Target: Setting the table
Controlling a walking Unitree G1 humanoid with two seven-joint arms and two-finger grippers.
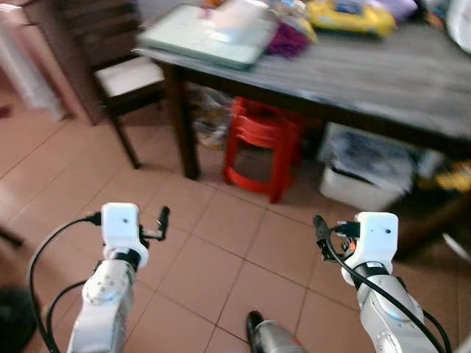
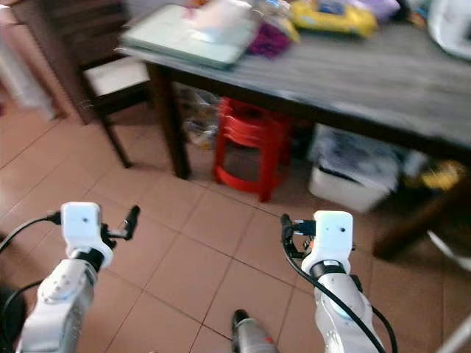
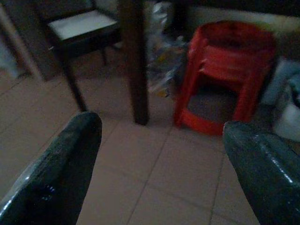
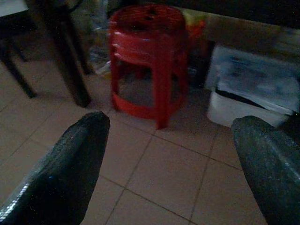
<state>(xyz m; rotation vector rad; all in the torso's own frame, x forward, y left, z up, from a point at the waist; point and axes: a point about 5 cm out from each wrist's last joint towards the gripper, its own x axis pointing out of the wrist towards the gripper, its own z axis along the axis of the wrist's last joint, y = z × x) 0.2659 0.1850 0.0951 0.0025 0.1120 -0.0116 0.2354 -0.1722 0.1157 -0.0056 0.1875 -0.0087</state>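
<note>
Terracotta floor tiles point(image 1: 221, 243) fill the foreground; beyond them stands a dark wooden table point(image 1: 383, 81), seen from short of its near edge and blurred, which suggests the camera is moving.

Your left gripper point(image 3: 159, 164) is raised at waist height over the tiles, fingers point(image 3: 61, 173) spread wide, nothing between them. Your right gripper point(image 4: 178, 164) matches it on the other side, also spread and empty. Neither is near anything.

On the tabletop: a pale green tray-like slab point(image 1: 202, 33) at the left corner with something white on it, a purple item beside it, a yellow object point(image 1: 349, 16) further back. All are too blurred to name with confidence; you cannot tell from here whether any is tableware.

Under the table: stacked red plastic stools point(image 1: 257, 143), a white bin with a grey cover point(image 1: 364, 173), and crumpled plastic bags by the table leg point(image 1: 180, 125). A wooden chair with a pale seat point(image 1: 125, 73) sits at the left end.

Step in hand, as judged: approach. No place setting has been laid on the visible surface, so the task looks barely begun.

Next move calls for:
- Close on the table edge until the top is within reach.
- Stop and let the view settle so you can identify the items.
- Mind the stools and the chair, which crowd the near side.
</note>
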